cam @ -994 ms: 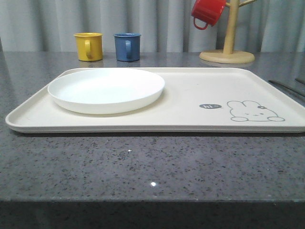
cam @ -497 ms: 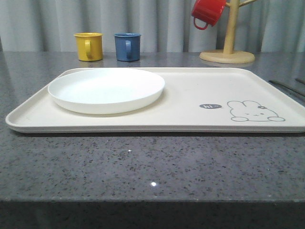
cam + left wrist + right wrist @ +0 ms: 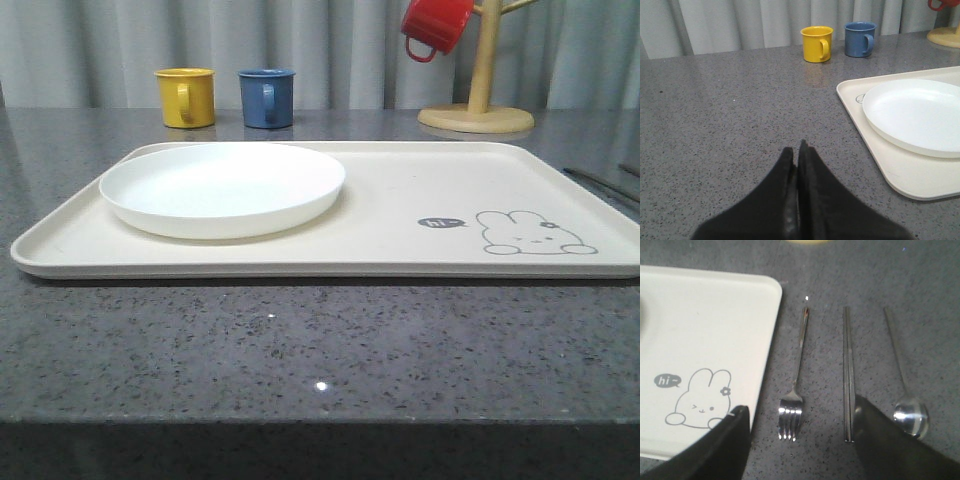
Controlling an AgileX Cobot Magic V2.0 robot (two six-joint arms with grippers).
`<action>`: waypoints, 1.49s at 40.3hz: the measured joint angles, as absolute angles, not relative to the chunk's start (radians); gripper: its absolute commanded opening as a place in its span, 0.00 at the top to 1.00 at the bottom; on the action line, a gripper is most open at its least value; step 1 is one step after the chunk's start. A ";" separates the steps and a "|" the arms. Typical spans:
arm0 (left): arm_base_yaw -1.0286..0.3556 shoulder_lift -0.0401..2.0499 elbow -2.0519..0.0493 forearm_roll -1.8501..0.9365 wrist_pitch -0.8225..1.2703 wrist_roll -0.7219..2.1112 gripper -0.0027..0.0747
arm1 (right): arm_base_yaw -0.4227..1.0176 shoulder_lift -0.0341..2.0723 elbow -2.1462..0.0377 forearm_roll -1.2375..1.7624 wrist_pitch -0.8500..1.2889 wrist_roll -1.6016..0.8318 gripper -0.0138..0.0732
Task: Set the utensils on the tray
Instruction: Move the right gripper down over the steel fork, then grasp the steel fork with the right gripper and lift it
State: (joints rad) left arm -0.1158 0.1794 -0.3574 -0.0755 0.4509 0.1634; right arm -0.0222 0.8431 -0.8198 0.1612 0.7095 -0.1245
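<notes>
Three utensils lie side by side on the grey counter just beside the tray's (image 3: 705, 330) rabbit corner: a fork (image 3: 797, 370) nearest the rim, then chopsticks (image 3: 848, 375), then a spoon (image 3: 902, 375). My right gripper (image 3: 801, 412) hovers open over them, with the fork's tines between its fingers and nothing gripped. In the front view the cream tray (image 3: 400, 215) spans the counter, and thin utensil handles (image 3: 600, 184) show at its right. My left gripper (image 3: 796, 150) is shut and empty over bare counter, left of the tray's corner (image 3: 890, 165).
A round white plate (image 3: 222, 187) sits on the tray's left half. A yellow mug (image 3: 186, 97) and a blue mug (image 3: 267, 97) stand behind the tray. At the back right, a wooden mug tree (image 3: 478, 100) holds a red mug (image 3: 434, 25).
</notes>
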 measured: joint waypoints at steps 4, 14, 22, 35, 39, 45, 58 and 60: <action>-0.116 0.179 -0.357 -0.075 0.451 0.163 0.99 | -0.022 0.994 -0.930 0.161 0.804 -0.124 0.31; -0.116 0.179 -0.357 -0.075 0.449 0.163 0.99 | -0.014 1.281 -1.125 0.161 0.903 -0.125 0.31; -0.116 0.179 -0.357 -0.075 0.449 0.163 0.99 | 0.023 1.442 -1.190 0.159 0.904 -0.127 0.31; -0.116 0.179 -0.357 -0.075 0.449 0.163 0.99 | 0.025 1.538 -1.196 0.159 0.873 -0.127 0.31; -0.116 0.179 -0.357 -0.075 0.449 0.163 0.99 | 0.025 1.540 -1.196 0.159 0.864 -0.127 0.35; -0.116 0.179 -0.357 -0.075 0.449 0.163 0.99 | 0.025 1.546 -1.198 0.159 0.857 -0.129 0.42; -0.116 0.179 -0.357 -0.075 0.449 0.163 0.99 | 0.025 1.552 -1.198 0.155 0.821 -0.129 0.42; -0.116 0.179 -0.357 -0.075 0.449 0.163 0.99 | 0.025 1.557 -1.198 0.153 0.821 -0.129 0.42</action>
State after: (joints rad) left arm -0.1158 0.1794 -0.3574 -0.0755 0.4486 0.1634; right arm 0.0252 1.5565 -1.1976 0.1531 0.8205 -0.1291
